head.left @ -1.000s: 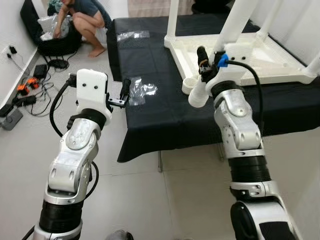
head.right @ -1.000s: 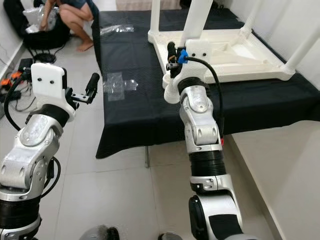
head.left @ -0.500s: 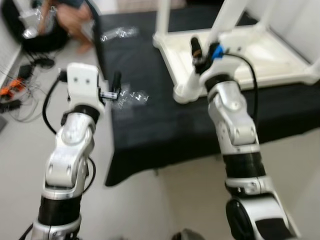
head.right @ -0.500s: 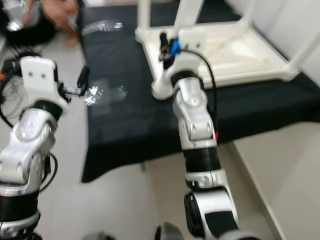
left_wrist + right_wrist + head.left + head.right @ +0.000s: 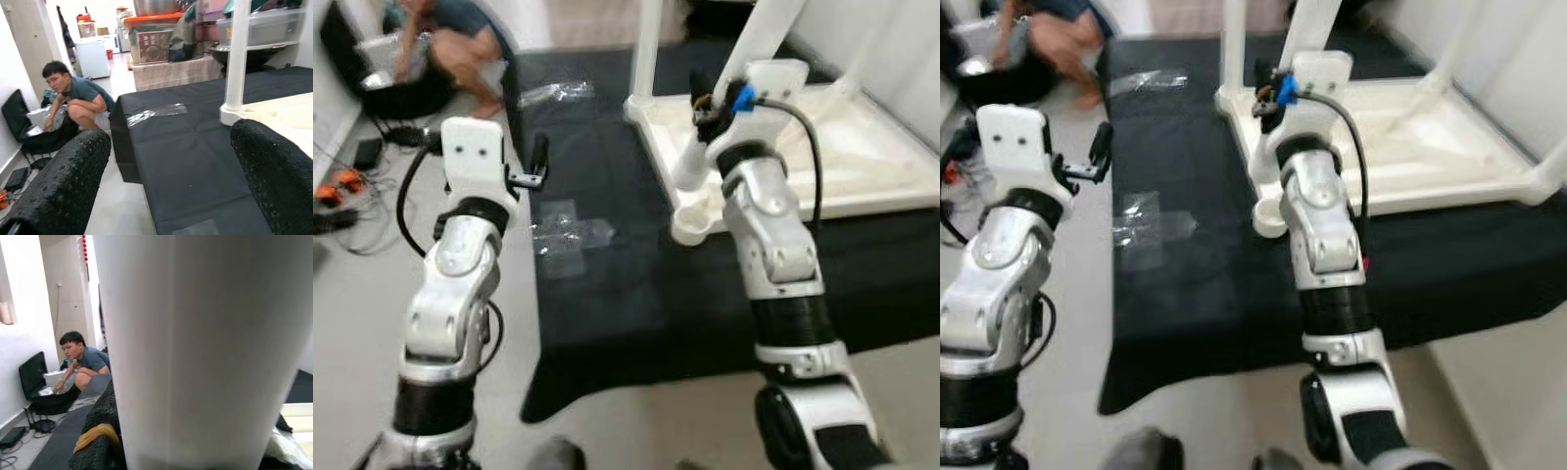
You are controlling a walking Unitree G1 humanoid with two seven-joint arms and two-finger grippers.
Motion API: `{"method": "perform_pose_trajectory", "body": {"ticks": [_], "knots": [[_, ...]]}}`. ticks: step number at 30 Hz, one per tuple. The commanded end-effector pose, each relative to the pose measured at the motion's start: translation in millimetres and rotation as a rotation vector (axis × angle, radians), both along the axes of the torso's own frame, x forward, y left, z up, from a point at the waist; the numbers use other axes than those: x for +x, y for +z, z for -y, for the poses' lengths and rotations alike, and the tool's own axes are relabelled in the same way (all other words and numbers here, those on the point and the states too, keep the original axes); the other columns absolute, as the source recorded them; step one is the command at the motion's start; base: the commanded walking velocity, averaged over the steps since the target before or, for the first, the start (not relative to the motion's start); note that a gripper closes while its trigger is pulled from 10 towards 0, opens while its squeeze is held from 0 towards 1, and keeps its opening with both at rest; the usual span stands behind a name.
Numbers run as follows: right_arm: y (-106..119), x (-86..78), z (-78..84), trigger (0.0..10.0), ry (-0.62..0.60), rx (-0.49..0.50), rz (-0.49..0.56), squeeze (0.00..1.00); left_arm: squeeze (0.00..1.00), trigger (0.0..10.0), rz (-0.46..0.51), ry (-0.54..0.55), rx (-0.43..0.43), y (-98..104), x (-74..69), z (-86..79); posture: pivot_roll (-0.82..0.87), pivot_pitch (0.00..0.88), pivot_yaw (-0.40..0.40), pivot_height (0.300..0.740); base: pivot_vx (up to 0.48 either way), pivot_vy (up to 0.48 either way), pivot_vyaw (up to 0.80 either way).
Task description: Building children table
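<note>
A white children's table [image 5: 871,147] lies upside down on a table with a black cloth [image 5: 607,294], and fitted legs stand up at three of its corners. My right gripper [image 5: 705,98] is shut on a loose white table leg [image 5: 195,352], held slanting. The leg's lower end [image 5: 688,168] hangs just above the near corner socket [image 5: 691,227]. My left gripper [image 5: 540,157] is open and holds nothing. It is raised over the cloth's left edge, and its black fingers [image 5: 63,181] stand wide apart in the left wrist view.
Pieces of clear tape are stuck on the cloth, some near the left edge [image 5: 570,235] and one farther back [image 5: 556,93]. A person [image 5: 440,39] crouches on the floor at the far left beside a black bag. Cables [image 5: 342,186] lie along the left wall.
The whole view has shifted and blurred as I moved nearer the table. Both arms keep much the same pose. The right gripper still holds the leg.
</note>
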State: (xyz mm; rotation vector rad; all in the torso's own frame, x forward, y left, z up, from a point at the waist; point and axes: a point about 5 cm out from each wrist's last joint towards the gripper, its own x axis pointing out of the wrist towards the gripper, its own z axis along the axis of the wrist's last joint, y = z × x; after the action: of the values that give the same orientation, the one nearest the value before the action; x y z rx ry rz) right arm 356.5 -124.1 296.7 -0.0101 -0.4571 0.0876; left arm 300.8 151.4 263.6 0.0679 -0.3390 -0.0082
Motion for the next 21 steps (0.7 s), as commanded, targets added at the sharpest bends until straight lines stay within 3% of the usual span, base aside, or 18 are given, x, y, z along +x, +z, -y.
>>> {"method": "perform_pose_trajectory", "body": {"ticks": [1,13,17,21], "knots": [[5.9,-2.9,0.7,10.0,-0.011,-0.01,0.032,0.0,0.0,10.0,-0.008,0.005,0.01,-3.1,-1.7,1.0,0.05,0.129,-0.062,0.74,0.0,0.0,0.8],[6.9,-3.2,1.2,10.0,-0.018,-0.007,0.028,0.0,0.0,10.0,-0.01,-0.006,0.01,-3.6,-3.4,6.1,0.05,0.129,-0.064,0.74,0.0,0.0,0.8],[7.9,-3.1,2.4,10.0,-0.018,0.022,0.022,0.0,0.0,10.0,-0.006,-0.008,0.012,-3.1,-3.4,5.7,0.05,0.117,-0.058,0.74,0.0,0.0,0.0],[7.6,-2.8,4.3,10.0,-0.023,0.025,0.018,0.0,0.0,10.0,-0.005,-0.013,0.016,-2.9,-3.1,5.7,0.05,0.111,-0.059,0.74,0.312,-0.285,0.0]]}}
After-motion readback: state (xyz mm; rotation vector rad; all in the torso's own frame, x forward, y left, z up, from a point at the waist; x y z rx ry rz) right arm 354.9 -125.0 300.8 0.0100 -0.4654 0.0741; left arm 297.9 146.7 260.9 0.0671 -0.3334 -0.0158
